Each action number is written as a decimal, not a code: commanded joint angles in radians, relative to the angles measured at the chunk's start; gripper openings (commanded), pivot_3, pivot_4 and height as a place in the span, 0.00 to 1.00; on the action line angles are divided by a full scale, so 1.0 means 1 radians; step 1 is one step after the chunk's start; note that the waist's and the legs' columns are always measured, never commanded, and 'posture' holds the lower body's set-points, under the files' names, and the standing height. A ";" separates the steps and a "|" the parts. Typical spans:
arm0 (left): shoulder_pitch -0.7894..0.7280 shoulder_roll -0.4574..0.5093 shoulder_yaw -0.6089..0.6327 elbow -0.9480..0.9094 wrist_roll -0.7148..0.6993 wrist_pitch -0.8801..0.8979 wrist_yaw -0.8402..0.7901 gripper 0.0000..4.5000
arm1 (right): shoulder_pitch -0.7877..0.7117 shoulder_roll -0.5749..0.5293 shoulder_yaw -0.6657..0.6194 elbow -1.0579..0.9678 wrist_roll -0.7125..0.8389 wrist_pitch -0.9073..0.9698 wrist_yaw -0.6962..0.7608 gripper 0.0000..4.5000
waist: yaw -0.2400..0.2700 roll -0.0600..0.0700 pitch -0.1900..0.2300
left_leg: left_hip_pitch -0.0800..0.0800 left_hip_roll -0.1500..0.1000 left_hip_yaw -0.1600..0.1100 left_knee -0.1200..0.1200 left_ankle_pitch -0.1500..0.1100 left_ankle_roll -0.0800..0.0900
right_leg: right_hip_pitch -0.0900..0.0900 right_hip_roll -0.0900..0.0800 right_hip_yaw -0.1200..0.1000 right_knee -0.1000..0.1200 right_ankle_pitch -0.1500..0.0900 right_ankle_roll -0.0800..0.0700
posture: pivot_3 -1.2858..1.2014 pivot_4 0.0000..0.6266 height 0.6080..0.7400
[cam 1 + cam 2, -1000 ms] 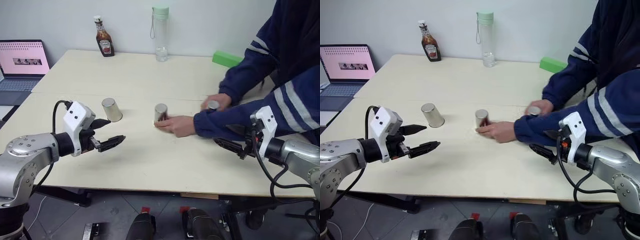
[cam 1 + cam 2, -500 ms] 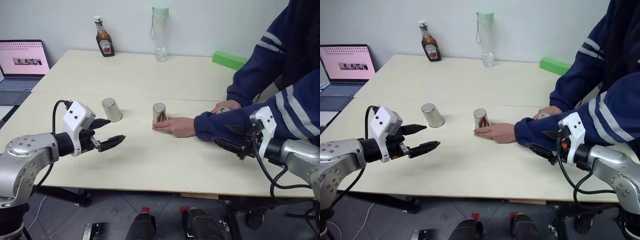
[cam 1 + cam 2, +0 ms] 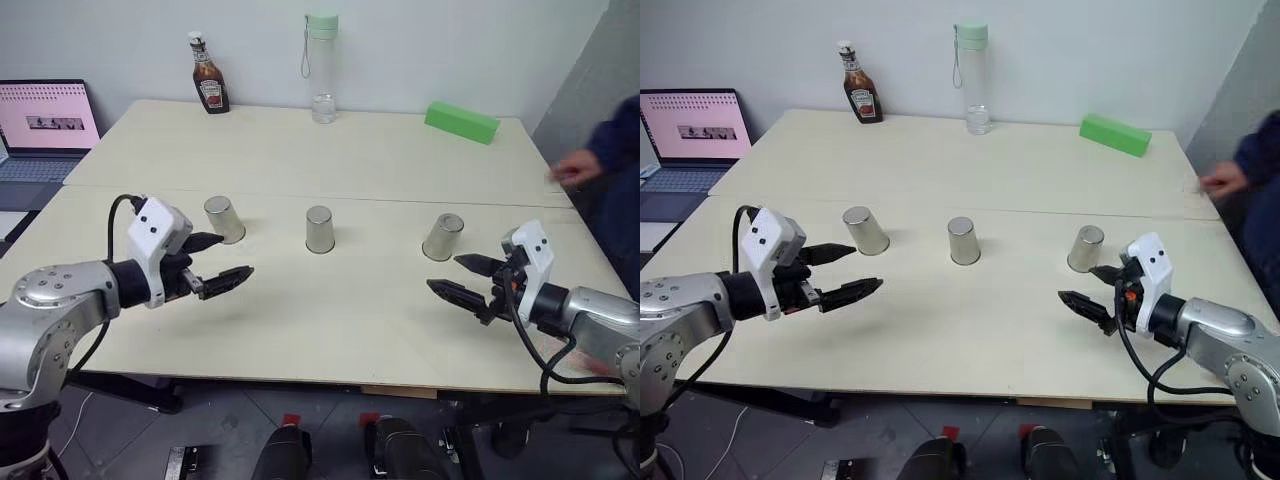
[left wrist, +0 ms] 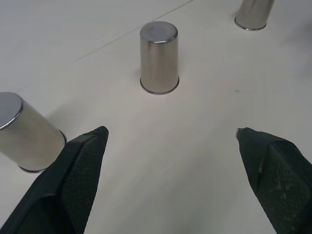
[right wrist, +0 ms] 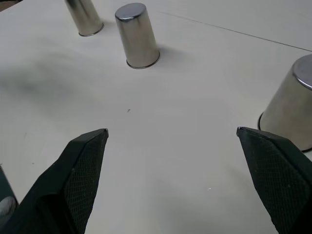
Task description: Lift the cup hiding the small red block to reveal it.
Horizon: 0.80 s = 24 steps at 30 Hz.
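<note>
Three small shiny silver metal cups (image 3: 224, 219) (image 3: 319, 229) (image 3: 442, 237) stand upside down in a row across the middle of the pale table (image 3: 330, 320). We hold our left gripper (image 3: 218, 261) and right gripper (image 3: 463, 279) wide apart, empty, near the front edge. No small red block shows; identical cups mean we could lift the wrong one.

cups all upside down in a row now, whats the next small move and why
Probably reach the right gripper to the right cup, though the three upturned cups, left, middle and right, look identical and no red block shows. Both the left gripper and right gripper hover open short of the row, the right cup nearest the right gripper.
</note>
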 commanded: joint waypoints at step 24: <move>-0.158 -0.244 -0.272 -0.162 -0.029 -0.057 0.058 0.99 | -0.366 0.360 0.158 0.833 -0.541 -0.669 -0.132 1.00 | -0.003 0.000 0.000 | 0.001 0.000 0.002 0.000 0.000 0.000 | 0.000 0.006 0.002 0.001 0.003 0.004 | 0.52 0.24 1.00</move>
